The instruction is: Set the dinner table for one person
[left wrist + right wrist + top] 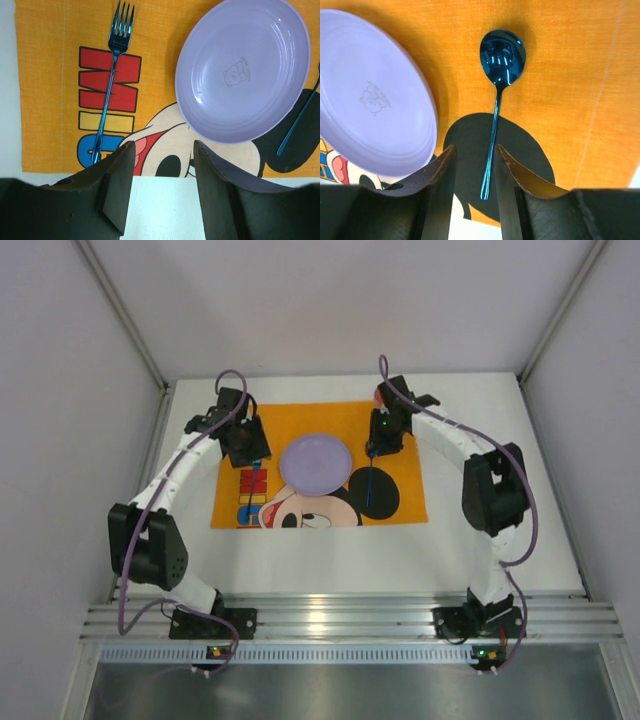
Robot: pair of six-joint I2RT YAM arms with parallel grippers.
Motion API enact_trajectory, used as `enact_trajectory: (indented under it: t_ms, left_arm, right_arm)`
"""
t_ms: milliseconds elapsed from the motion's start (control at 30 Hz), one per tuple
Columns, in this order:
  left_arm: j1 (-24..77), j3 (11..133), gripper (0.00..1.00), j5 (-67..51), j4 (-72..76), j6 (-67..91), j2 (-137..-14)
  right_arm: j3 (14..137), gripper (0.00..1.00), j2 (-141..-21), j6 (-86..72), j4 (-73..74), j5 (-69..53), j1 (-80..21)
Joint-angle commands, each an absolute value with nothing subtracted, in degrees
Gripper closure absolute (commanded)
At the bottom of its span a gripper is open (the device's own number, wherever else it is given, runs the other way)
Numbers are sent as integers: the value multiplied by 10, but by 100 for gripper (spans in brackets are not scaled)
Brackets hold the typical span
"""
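white worktop (pixel 330 555) hemmed by grey walls left, right and far, with a ridged rail (pixel 350 618) along the near edge. orange mat (pixel 405 440) in the far middle, with bare white strips either side and a bare band between mat and rail. on the mat: plate (pixel 315 462) centred, fork (pixel 111 85) to its left, spoon (pixel 495 122) to its right, each apart from the plate. left claw (pixel 163 145) high above the worktop, fingers wide apart, holding nothing; bare worktop visible in the gap, just past the mat's edge. right claw (pixel 475 150) over the mat, parted more narrowly, gripping nothing; end of the spoon handle showing in the gap, worktop there only a white sliver beside the mat.
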State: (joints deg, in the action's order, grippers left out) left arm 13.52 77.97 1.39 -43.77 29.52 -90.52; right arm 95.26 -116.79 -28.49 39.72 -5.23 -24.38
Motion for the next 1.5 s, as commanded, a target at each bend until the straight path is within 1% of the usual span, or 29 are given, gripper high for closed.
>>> enact_trajectory:
  t_ms: [0, 200, 233, 267, 433, 533, 567, 667, 700, 733, 767, 900, 933, 1067, 1233, 1333, 1467]
  left_arm:
    - [132, 771, 44, 19, -436, 299, -873]
    - [132, 766, 44, 35, -443, 301, -842]
    - [132, 757, 44, 33, -440, 305, -837]
    - [132, 752, 44, 33, -439, 308, -831]
    - [132, 703, 44, 36, -427, 309, -779]
    - [132, 677, 38, 26, -417, 302, -746]
    - [132, 670, 31, 25, -414, 301, -729]
    - [132, 648, 23, 26, -413, 294, -703]
    - [132, 639, 15, 30, -415, 291, -697]
    - [132, 635, 10, 31, -417, 287, -692]
    - [132, 630, 9, 33, -419, 286, -680]
    - [132, 594, 7, 42, -431, 284, -651]
    - [132, 592, 2, 47, -436, 291, -646]
    - [132, 571, 2, 74, -446, 311, -612]
    - [132, 555, 2, 93, -429, 335, -589]
    - [132, 564, 4, 98, -436, 339, -584]
    - [132, 579, 5, 94, -445, 325, -587]
  right_arm:
    - [979, 63, -1080, -271, 415, -15, -253]
    - [966, 55, -983, -258, 439, -17, -265]
    - [962, 53, -970, -255, 435, -22, -269]
    - [954, 49, -959, -251, 432, -31, -275]
    - [907, 44, -896, -224, 423, -61, -294]
    - [875, 31, -868, -238, 413, -83, -298]
    - [868, 22, -854, -245, 410, -83, -304]
    - [854, 11, -832, -258, 406, -77, -313]
    - [852, 9, -827, -260, 407, -72, -316]
    - [845, 7, -821, -261, 407, -69, -318]
    - [840, 4, -809, -263, 406, -64, -323]
    - [803, 0, -770, -268, 399, -41, -335]
    - [785, 0, -760, -271, 393, -40, -336]
    - [751, 0, -709, -276, 374, -34, -336]
    - [717, 0, -673, -265, 363, -62, -336]
    - [694, 0, -625, -263, 367, -69, -337]
    - [650, 0, -515, -279, 375, -69, -337]
